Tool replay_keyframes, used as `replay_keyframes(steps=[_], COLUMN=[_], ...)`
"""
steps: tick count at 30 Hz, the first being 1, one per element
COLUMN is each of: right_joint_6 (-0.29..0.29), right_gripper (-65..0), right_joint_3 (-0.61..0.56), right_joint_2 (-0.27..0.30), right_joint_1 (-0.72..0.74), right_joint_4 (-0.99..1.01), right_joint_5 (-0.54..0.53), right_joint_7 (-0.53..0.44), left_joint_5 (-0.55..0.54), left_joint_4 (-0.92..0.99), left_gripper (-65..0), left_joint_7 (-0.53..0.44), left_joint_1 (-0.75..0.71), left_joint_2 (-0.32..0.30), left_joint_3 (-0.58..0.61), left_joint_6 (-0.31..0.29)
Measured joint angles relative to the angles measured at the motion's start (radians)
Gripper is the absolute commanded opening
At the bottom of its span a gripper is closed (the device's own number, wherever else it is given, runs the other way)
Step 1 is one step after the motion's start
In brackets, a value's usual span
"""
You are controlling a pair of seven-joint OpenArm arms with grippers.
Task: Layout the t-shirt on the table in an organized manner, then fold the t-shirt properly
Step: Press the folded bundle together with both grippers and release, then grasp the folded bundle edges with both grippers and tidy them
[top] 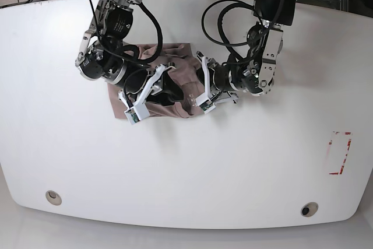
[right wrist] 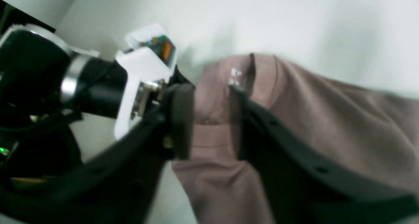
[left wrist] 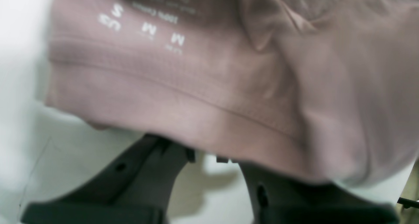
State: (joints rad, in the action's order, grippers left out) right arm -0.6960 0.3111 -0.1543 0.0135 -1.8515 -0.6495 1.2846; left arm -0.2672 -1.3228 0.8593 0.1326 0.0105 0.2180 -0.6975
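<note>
2 grippers at t-shirt (top: 175, 80) edge: left fingers (left wrist: 157, 158) clamped, right fingers (right wrist: 181, 119) apart.

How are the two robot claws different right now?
The right gripper has its jaws apart with t-shirt cloth between them; the left gripper is nearly closed, pinching the shirt's edge. The right gripper's tips show; the left's hide under cloth. Both are dark and meet at the same shirt.
</note>
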Motion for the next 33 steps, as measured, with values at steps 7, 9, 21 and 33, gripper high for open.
replay_keyframes(steps=[7, 9, 21, 33], right_joint_6=[0.0, -0.001, 0.0, 0.0], right_gripper=[-28.5, -29.5, -33.1, -41.9], right_joint_3=[-0.003, -0.003, -0.002, -0.006], right_joint_2=[-0.001, -0.001, 0.118, 0.163], right_joint_1=[-0.005, -0.012, -0.061, -0.181], right_joint_4=[-0.044, -0.062, -0.065, 0.025], right_joint_5=[-0.013, -0.025, -0.016, -0.013], right_joint_7=[-0.001, -0.006, -0.001, -0.071], left_joint_5=[0.011, 0.011, -0.014, 0.011], left_joint_4=[-0.06, -0.119, -0.411, -0.515], left_gripper=[-58.7, -58.7, -58.6, -58.6], left_joint_7=[0.034, 0.059, 0.158, 0.175], left_joint_1=[-0.006, -0.008, -0.005, 0.011], left_joint_2=[-0.008, -0.023, -0.098, -0.27], left_joint_3=[-0.003, -0.003, -0.052, -0.394], left_joint_6=[0.002, 0.001, -0.008, 0.001])
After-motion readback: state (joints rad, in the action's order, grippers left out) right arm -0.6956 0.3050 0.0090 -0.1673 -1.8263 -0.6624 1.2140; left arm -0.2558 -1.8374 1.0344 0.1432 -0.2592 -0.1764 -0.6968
